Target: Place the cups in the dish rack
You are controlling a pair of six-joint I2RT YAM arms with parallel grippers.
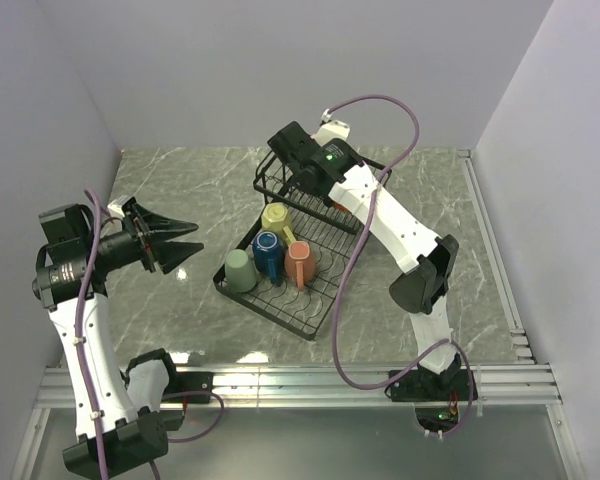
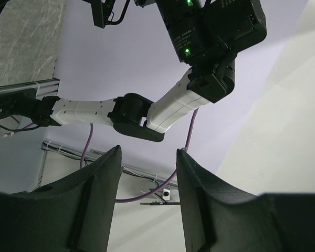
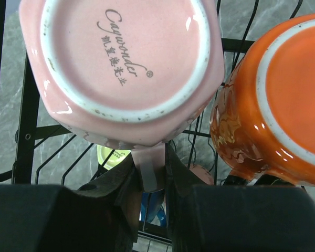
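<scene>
The black wire dish rack (image 1: 280, 312) lies mid-table. On its flat tray stand a pale green cup (image 1: 240, 270), a blue cup (image 1: 268, 250), a yellow-green cup (image 1: 277, 218) and a salmon cup (image 1: 300, 262), all upside down. My right gripper (image 1: 292, 170) hangs over the raised basket. In the right wrist view that gripper (image 3: 153, 168) is shut on the handle of a pink cup (image 3: 121, 58), bottom up, with an orange cup (image 3: 273, 105) close beside it. My left gripper (image 1: 199, 237) is raised left of the rack, open and empty (image 2: 148, 150).
Rack wires (image 3: 29, 105) run under the pink cup, with the yellow-green cup (image 3: 111, 154) and blue cup (image 3: 152, 207) seen lower down. Purple cables loop from both arms. White walls enclose the marble table; an aluminium rail runs along its near edge (image 1: 300, 380).
</scene>
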